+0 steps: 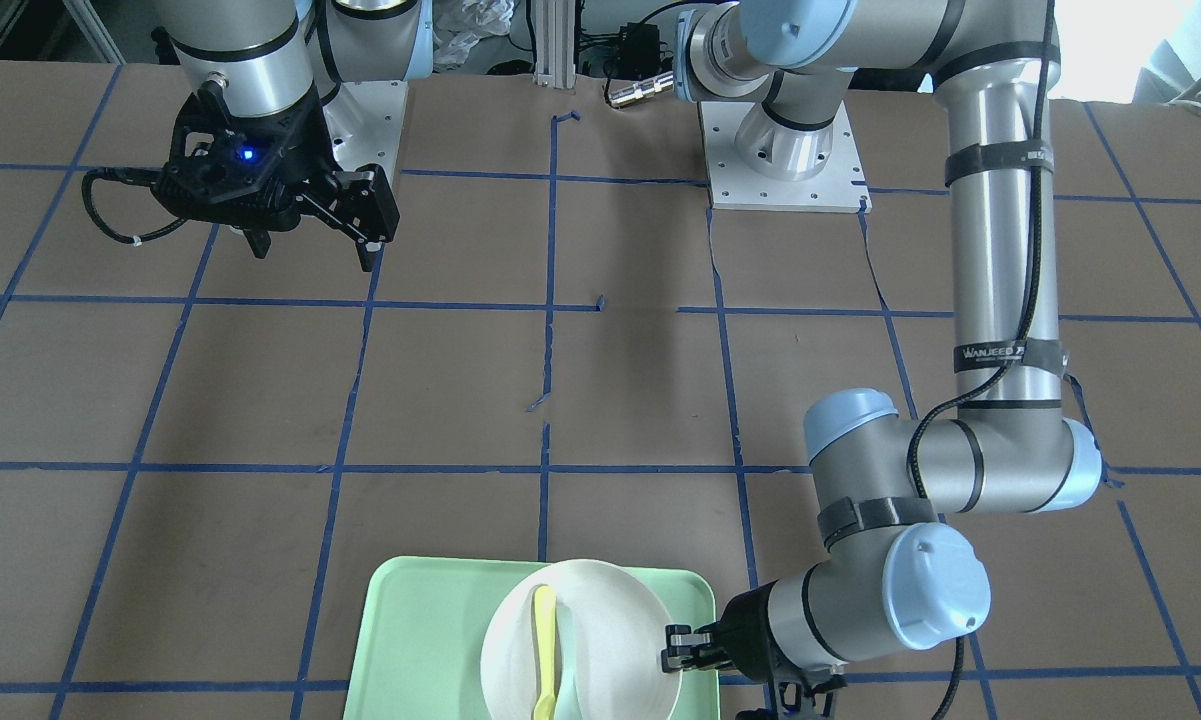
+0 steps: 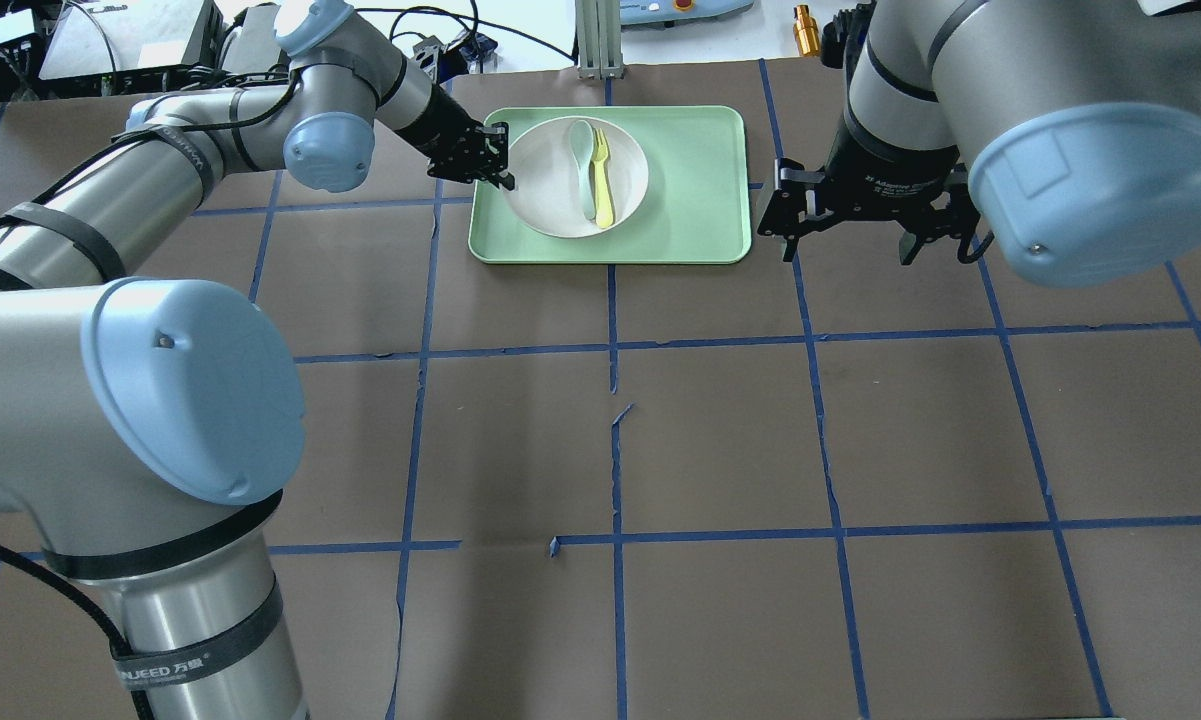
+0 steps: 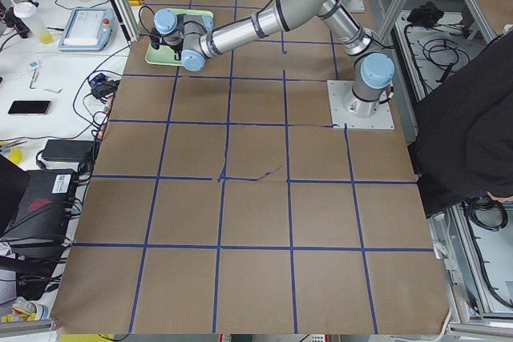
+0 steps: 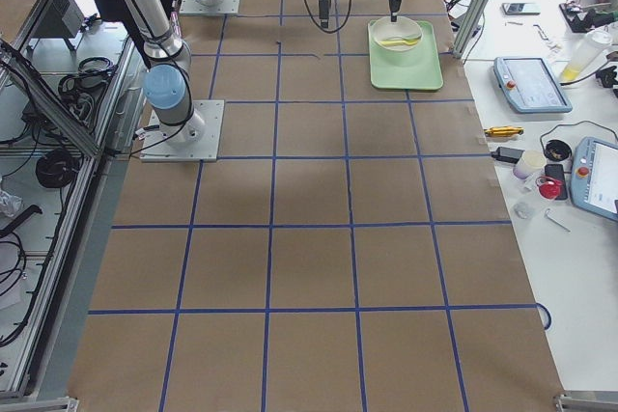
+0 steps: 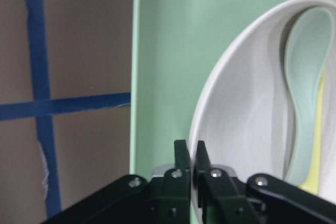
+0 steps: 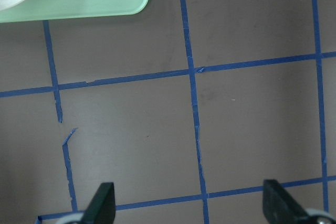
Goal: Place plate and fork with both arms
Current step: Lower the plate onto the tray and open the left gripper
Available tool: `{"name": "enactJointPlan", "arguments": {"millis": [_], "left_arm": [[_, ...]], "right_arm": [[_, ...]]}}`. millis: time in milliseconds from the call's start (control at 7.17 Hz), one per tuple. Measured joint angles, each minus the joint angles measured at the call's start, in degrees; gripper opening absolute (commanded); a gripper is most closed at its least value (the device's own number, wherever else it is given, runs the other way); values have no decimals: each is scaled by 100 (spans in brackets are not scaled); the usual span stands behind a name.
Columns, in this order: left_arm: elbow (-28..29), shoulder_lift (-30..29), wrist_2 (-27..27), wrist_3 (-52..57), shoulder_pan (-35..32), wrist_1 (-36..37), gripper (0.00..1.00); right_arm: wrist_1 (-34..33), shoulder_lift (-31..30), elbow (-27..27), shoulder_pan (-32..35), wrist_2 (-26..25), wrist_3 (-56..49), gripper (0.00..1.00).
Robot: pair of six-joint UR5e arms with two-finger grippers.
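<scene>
Plate (image 2: 540,185), fork (image 2: 606,192), spoon (image 2: 582,145): one each

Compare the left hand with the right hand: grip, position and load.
Grip: the left hand is pinched shut on the plate rim; the right hand is wide open.
Position: the left hand is at the tray edge; the right hand hangs over the table beside the tray.
Load: the left hand holds the plate carrying fork and spoon; the right hand holds nothing.
Both are black and two-fingered.
</scene>
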Motion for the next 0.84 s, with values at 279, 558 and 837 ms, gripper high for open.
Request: {"name": "enactJointPlan", "arguments": {"millis": [279, 558, 837], "left_arm": [[456, -376, -58, -277, -199, -10, 0], [564, -538, -35, -308, -254, 9, 46], [544, -521, -13, -272, -258, 87, 100]], "right_arm": [[-6, 0, 43, 4, 0, 3, 100], [-8, 0, 30, 5, 0, 3, 100], [-9, 0, 14, 4, 0, -3, 100]]}}
